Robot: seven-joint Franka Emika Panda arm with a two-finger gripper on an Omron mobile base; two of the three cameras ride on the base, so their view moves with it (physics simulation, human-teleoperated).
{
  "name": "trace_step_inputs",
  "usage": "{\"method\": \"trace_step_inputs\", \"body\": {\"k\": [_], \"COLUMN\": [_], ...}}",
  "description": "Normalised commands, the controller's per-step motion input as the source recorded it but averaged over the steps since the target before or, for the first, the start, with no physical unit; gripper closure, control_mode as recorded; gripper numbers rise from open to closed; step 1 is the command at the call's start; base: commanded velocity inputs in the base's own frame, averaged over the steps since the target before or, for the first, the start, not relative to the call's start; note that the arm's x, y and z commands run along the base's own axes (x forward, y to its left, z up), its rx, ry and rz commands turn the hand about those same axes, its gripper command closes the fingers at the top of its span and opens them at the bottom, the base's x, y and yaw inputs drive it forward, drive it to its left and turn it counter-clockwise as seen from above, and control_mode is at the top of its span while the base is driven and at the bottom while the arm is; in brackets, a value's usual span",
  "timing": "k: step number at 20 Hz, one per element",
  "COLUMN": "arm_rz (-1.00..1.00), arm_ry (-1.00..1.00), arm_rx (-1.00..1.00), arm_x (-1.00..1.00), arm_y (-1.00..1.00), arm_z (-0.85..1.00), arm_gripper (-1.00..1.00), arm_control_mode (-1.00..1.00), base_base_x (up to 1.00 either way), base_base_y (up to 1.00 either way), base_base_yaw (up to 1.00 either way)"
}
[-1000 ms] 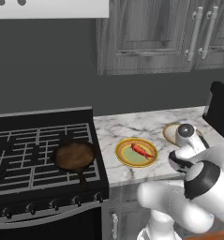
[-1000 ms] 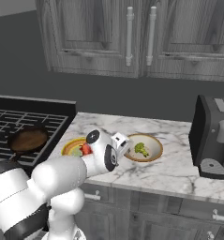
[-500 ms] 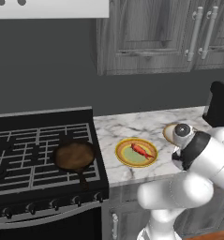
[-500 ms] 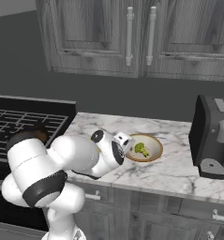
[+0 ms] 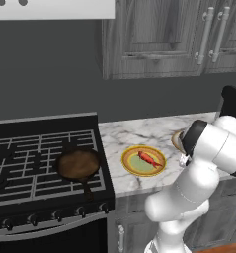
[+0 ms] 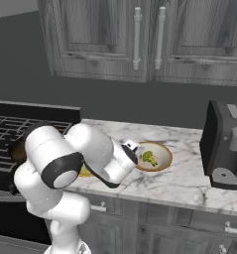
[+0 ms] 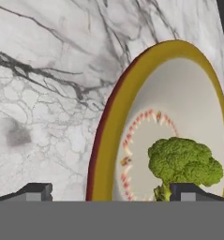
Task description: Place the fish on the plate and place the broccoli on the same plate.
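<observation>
Arm swung toward broccoli [image 7: 183, 163] in bowl [image 7: 104, 136]; hand [image 7: 111, 191] spread wide, seemingly empty.

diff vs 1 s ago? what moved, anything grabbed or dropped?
The arm swung from above the plate toward the bowl; the open gripper now faces the broccoli lying in it. Nothing was grabbed or released. The fish stays on the plate, and the broccoli, frying pan and coffee machine are unmoved.

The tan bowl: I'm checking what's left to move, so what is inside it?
A single broccoli floret sits inside the bowl. The bowl's floor under the floret is bare.
</observation>
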Motion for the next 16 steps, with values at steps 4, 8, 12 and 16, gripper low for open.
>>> {"method": "trace_step_inputs", "body": {"k": [4, 8, 12, 16], "arm_rz": [0.0, 0.0, 0.0, 0.0], "arm_ry": [0.0, 0.0, 0.0, 0.0], "arm_rx": [-0.03, -0.03, -0.04, -0.02], "arm_x": [0.21, 0.23, 0.2, 0.04], "arm_y": [-0.06, -0.06, 0.0, -0.11], "arm_z": [-0.24, -0.22, -0.13, -0.17], "arm_gripper": [-1.0, -1.0, 1.0, 1.0], "arm_control_mode": [-1.0, -1.0, -1.0, -1.0], "base_base_x": [0.0, 0.0, 0.0, 0.0], "base_base_y": [0.0, 0.0, 0.0, 0.0], "base_base_yaw": [0.0, 0.0, 0.0, 0.0]}}
